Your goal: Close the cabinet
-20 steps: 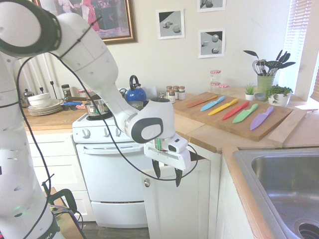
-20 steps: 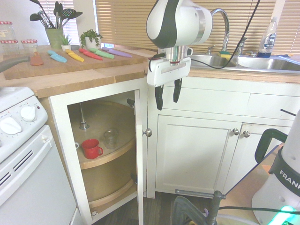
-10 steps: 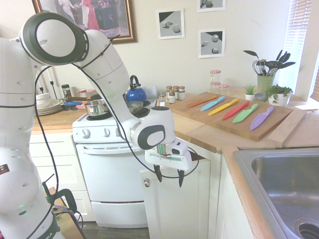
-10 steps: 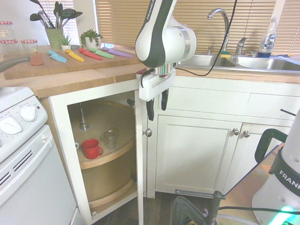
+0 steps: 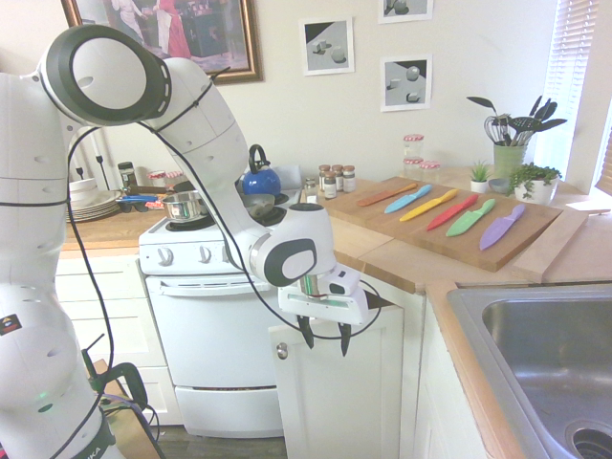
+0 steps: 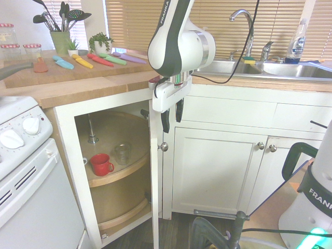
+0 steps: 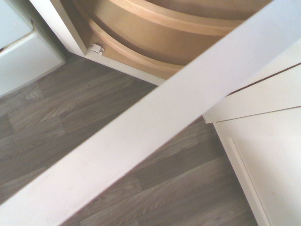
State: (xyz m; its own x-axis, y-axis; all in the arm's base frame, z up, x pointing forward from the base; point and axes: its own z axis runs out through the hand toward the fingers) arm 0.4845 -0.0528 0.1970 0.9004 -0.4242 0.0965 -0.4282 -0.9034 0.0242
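The gripper (image 6: pixel 173 121) is hanging beside the open cabinet door (image 5: pixel 342 387), its two fingers spread apart. The door is standing swung out from the corner cabinet (image 6: pixel 119 166), between the stove (image 5: pixel 215 335) and the sink (image 5: pixel 559 354); inside, a red mug (image 6: pixel 101 164) is resting on the upper round shelf (image 6: pixel 116 175).

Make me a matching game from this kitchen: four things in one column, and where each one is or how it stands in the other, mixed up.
Things
1. Cabinet door
2. Red mug
3. Blue kettle
4. Purple knife

Places and states
A. On the stove
B. On the wooden board
C. Swung open
D. On a shelf inside the cabinet

Right pairs: 1-C, 2-D, 3-A, 4-B
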